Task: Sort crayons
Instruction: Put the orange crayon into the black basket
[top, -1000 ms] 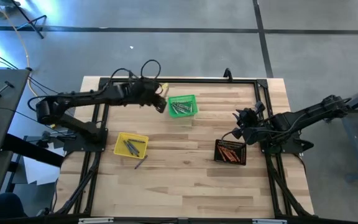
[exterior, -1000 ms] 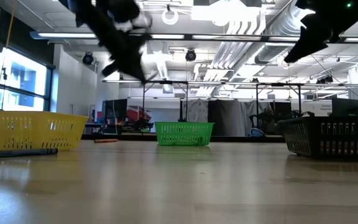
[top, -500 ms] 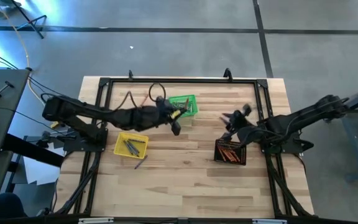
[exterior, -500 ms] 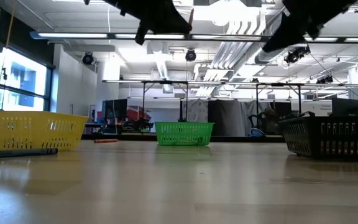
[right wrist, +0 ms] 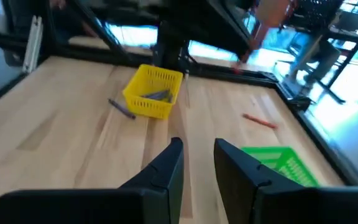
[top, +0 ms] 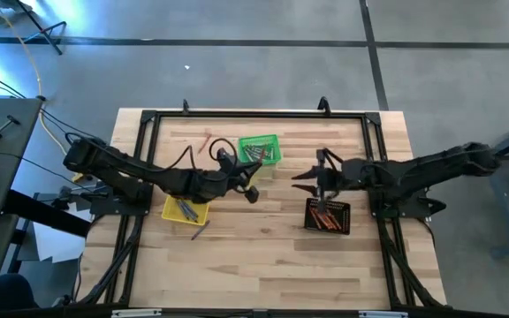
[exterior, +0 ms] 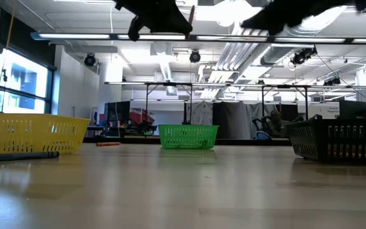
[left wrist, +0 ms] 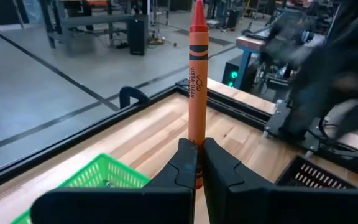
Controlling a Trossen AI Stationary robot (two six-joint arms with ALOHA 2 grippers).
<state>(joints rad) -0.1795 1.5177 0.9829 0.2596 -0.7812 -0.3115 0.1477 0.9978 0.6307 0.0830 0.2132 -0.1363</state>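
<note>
Since a second ago the left gripper (top: 253, 193) has left the upper left side of the green basket (top: 260, 149) and now hangs above the middle of the table (top: 263, 256), right of the yellow basket (top: 186, 208). In its wrist view its fingers are clenched on an orange-red crayon (left wrist: 196, 81), which stands upright with its lower end pinched between them. The right gripper (top: 312, 179) has also moved toward the centre, above the black basket (top: 328, 215); its fingers (right wrist: 169, 163) stand apart, grasping nothing.

In my judgement the crayon is being carried toward the black basket, where other orange-red crayons (top: 324, 216) already lie, and perhaps a handover is prepared. Grey crayons lie in the green and yellow baskets. One grey crayon (top: 200, 230) lies on the table below the yellow basket, and one orange-red crayon (top: 203, 143) remains in the upper left of the table, so the sorting is not finished.
</note>
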